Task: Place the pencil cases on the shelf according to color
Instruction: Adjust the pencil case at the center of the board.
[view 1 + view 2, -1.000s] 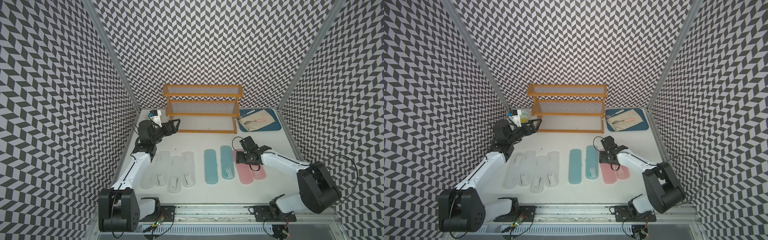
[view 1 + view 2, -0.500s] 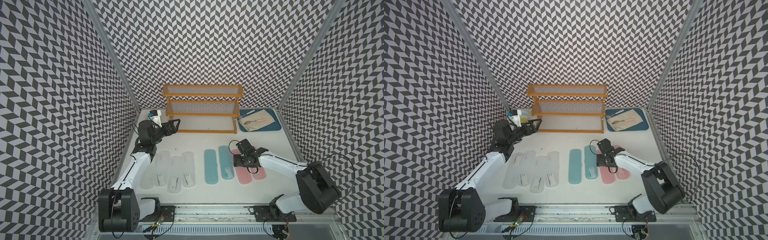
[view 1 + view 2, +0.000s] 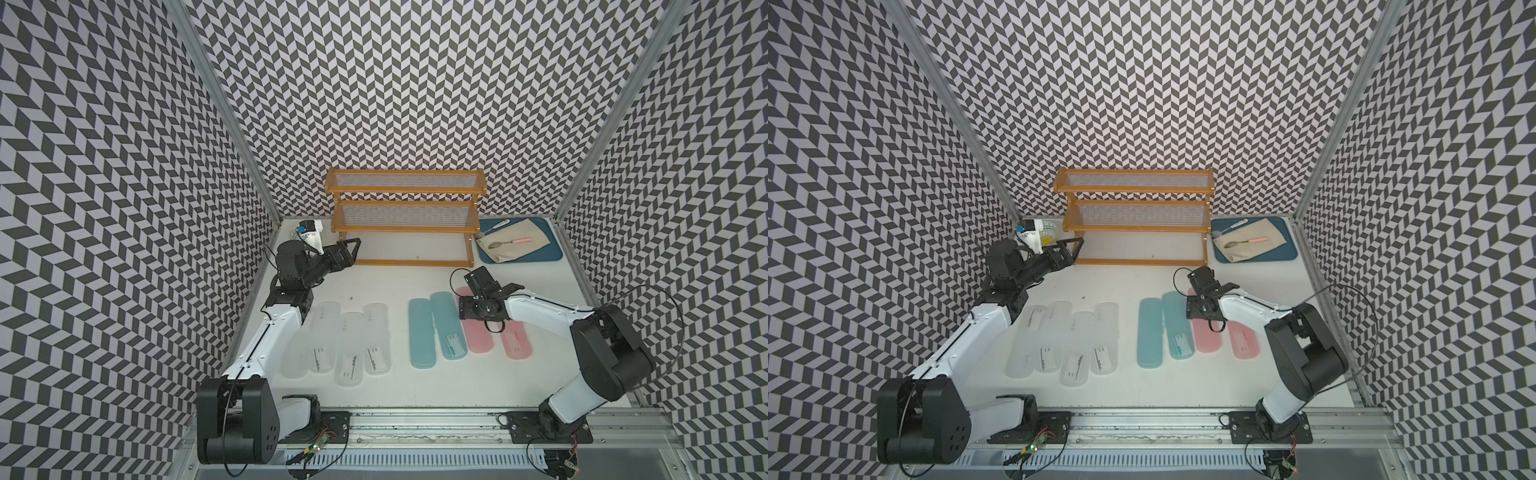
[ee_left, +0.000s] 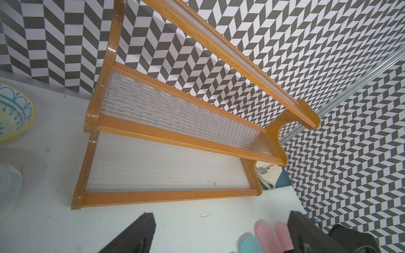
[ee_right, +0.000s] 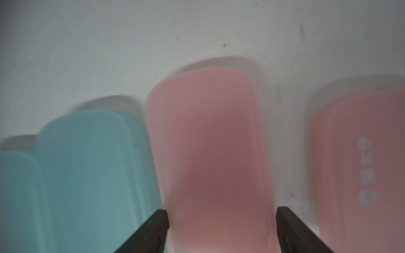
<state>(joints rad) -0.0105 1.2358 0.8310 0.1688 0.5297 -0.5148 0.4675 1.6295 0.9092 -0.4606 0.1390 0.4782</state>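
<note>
**Right gripper shifted left over the inner pink case**

Compared with a second ago, the right gripper (image 5: 220,213) is found slightly nearer the teal cases (image 3: 422,332); the left arm is unchanged.

The inner pink case (image 3: 478,338) is laid flat on the white table (image 3: 395,282). Its long axis is run from the robot's side toward the shelf (image 3: 405,229), and its far rounded end is pointed at the shelf and leaned a little left. The right jaws are held apart, one at each long edge near that far end; whether the case is squeezed cannot be told.

The second pink case (image 3: 515,343) is laid just to its right and the teal cases just to its left. The four clear cases (image 3: 351,353) are lined up further left, all lengthwise the same way.

The left gripper (image 3: 353,251) is held wide apart and empty, aimed at the left end of the shelf's lowest tier.
</note>
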